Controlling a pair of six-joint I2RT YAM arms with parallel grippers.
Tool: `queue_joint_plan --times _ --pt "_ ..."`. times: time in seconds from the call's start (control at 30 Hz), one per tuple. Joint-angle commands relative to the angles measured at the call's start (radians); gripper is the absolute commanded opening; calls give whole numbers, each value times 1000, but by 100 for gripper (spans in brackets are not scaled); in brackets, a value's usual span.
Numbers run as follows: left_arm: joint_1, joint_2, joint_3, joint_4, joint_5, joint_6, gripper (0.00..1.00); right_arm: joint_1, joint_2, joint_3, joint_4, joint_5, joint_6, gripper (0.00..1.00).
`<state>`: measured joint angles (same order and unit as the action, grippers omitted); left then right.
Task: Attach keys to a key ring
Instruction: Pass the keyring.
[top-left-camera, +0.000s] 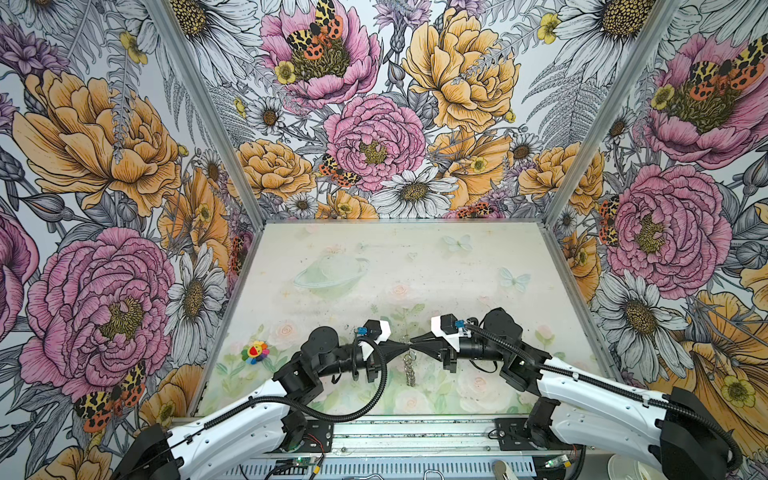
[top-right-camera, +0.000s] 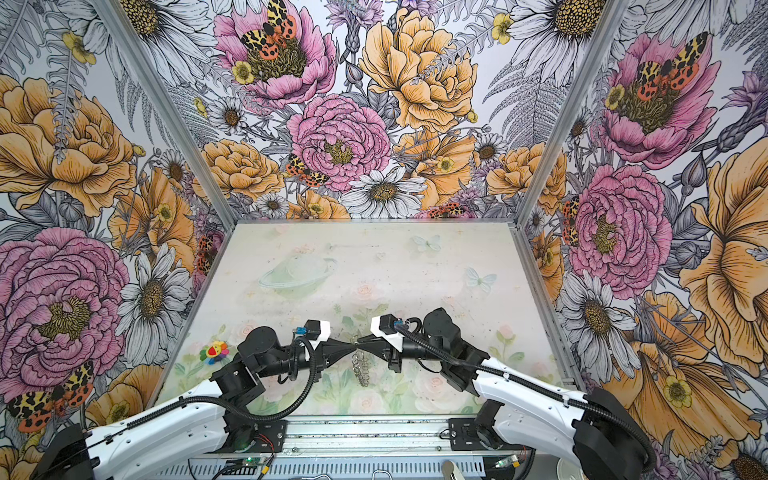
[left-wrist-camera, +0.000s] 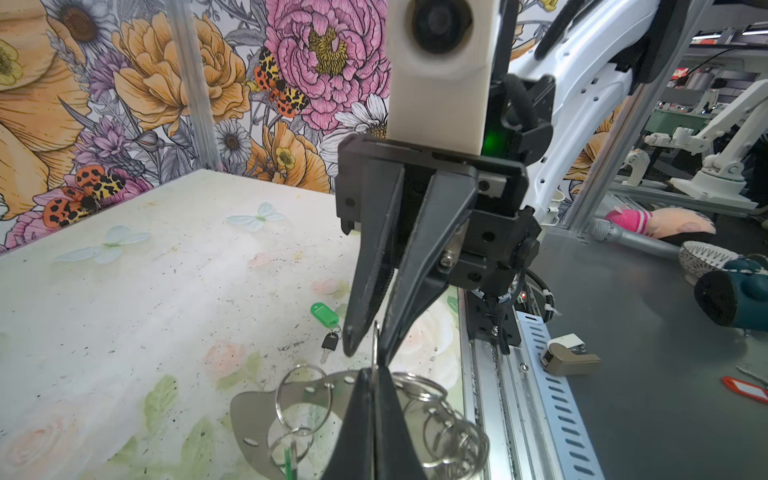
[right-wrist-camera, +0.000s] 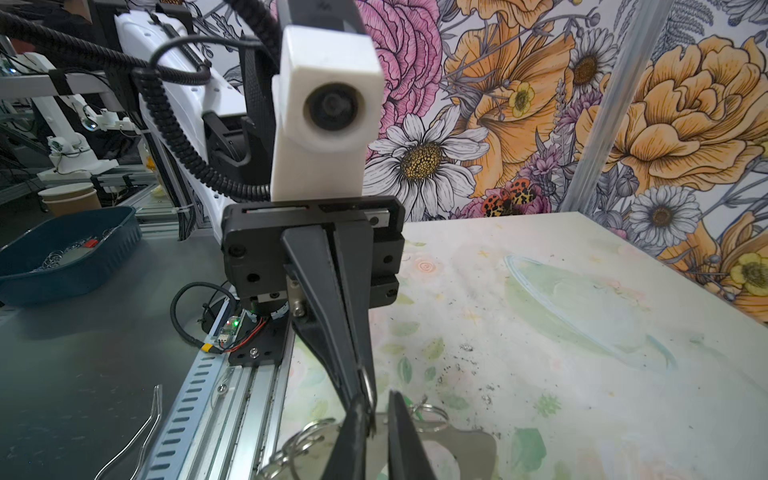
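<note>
The left gripper (left-wrist-camera: 372, 374) is clenched on a loop of the key ring (left-wrist-camera: 253, 415). The right gripper (left-wrist-camera: 368, 351) stands slightly parted around it. A green-tagged key (left-wrist-camera: 326, 318) lies near their fingertips.

No legible txt, no labels, brands, nos. or signs — none readable

My left gripper (top-left-camera: 401, 348) and right gripper (top-left-camera: 412, 347) meet tip to tip over the table (top-left-camera: 415, 257), near the middle of its front edge. The left gripper comes in from the left side and the right gripper from the right. The key ring (left-wrist-camera: 253, 415) hangs below the tips, with one of its rings standing up between my right jaws. A key (left-wrist-camera: 330, 343) lies on the table just beyond the key ring, on my right gripper's side. A toy (top-left-camera: 255, 351) sits near the left edge, towards the front left corner, well left of my left gripper.
</note>
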<state>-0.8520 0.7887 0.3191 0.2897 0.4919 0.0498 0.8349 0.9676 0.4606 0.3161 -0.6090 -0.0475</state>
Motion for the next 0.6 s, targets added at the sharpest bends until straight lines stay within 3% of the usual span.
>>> queue_joint_plan --times 0.0,0.1,0.57 --pt "-30 28 53 -127 -109 96 0 6 -53 83 -291 100 -151 14" --pt "-35 47 70 -153 -123 117 0 6 -57 105 -376 118 -184 15" --pt "-53 73 90 -186 -90 139 0 9 -8 140 -399 58 -193 15"
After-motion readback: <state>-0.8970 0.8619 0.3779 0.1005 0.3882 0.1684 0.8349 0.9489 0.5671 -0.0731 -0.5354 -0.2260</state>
